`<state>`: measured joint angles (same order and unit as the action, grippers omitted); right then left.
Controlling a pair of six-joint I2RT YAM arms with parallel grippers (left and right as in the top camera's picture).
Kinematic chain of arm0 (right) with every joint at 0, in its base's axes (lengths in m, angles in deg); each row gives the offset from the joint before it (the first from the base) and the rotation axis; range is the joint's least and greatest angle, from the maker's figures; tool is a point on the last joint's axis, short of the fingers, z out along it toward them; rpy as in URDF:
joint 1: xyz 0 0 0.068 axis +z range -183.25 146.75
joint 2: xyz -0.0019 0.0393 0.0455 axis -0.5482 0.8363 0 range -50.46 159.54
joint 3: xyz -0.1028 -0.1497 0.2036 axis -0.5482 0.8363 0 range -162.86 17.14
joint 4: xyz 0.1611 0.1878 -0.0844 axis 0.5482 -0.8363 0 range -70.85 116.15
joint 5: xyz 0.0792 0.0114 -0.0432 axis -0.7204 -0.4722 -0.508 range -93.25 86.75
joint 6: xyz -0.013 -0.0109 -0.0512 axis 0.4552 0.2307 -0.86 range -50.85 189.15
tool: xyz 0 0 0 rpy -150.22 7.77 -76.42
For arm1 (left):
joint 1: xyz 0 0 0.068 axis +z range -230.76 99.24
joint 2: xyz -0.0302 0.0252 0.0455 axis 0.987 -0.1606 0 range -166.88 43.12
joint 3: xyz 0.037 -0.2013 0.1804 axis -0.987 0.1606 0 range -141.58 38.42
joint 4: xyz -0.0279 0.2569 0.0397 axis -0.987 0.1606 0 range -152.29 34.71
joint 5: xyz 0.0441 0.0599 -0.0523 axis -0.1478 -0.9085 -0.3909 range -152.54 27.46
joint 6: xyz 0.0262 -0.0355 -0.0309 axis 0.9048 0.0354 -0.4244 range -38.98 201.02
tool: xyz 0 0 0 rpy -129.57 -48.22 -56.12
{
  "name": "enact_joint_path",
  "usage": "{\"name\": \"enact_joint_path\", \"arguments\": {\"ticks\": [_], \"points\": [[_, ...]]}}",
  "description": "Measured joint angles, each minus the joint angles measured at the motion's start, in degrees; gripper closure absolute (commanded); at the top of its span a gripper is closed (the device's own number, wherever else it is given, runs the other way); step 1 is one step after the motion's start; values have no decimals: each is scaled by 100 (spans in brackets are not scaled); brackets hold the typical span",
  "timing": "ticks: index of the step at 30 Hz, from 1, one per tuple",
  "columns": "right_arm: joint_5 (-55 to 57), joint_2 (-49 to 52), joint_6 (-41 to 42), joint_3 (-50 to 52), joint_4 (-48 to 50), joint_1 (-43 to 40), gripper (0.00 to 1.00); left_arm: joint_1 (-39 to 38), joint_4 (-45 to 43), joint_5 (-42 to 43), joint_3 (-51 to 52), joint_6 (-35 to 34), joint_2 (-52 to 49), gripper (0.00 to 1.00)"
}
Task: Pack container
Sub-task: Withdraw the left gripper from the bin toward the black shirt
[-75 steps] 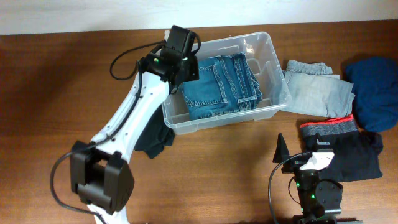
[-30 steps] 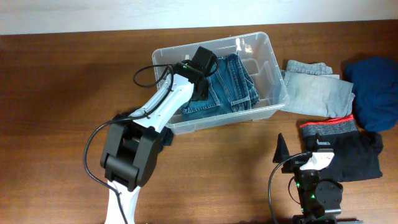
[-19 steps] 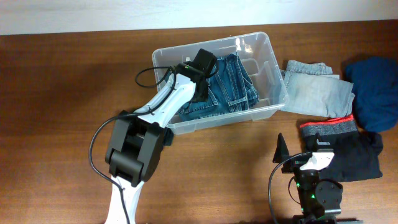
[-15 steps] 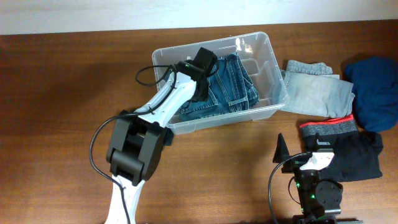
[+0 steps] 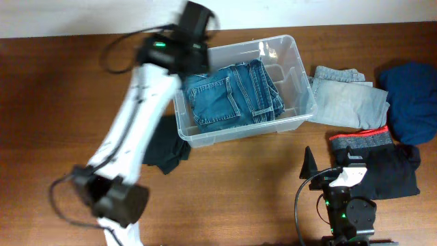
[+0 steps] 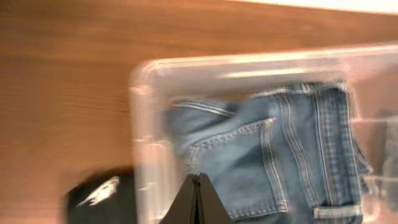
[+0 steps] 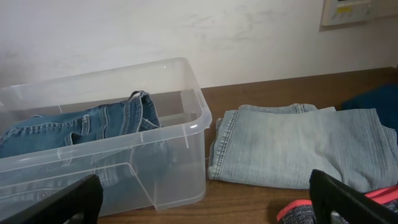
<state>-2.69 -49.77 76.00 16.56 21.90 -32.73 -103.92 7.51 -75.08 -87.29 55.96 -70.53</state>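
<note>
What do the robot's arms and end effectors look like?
Left arm: white links, bulky black joints, looping black cable. Right arm: black, white cover, green lights. Left end effector and right end effector: black tapered fingers.

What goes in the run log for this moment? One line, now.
left claw: shut, empty | right claw: open, empty | container: folded blue jeans inside | pale jeans: outside, right of container

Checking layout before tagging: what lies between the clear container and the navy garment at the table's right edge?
Folded light-blue jeans lie between the container and the navy garment; the overhead view shows this most clearly.
</note>
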Motion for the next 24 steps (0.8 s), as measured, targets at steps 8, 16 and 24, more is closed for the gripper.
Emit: {"name": "enact_joint_path", "arguments": {"ticks": [8, 16, 24], "points": [[0, 0, 0, 0, 0, 0, 1, 992, 1777, 4, -7, -157, 295, 94], [0, 0, -2, 0, 0, 0, 2, 1823, 2199, 800, 7, 175, 280, 1], [0, 0, -4, 0, 0, 0, 2, 2192, 1950, 1600, 1145, 546, 275, 3]]}}
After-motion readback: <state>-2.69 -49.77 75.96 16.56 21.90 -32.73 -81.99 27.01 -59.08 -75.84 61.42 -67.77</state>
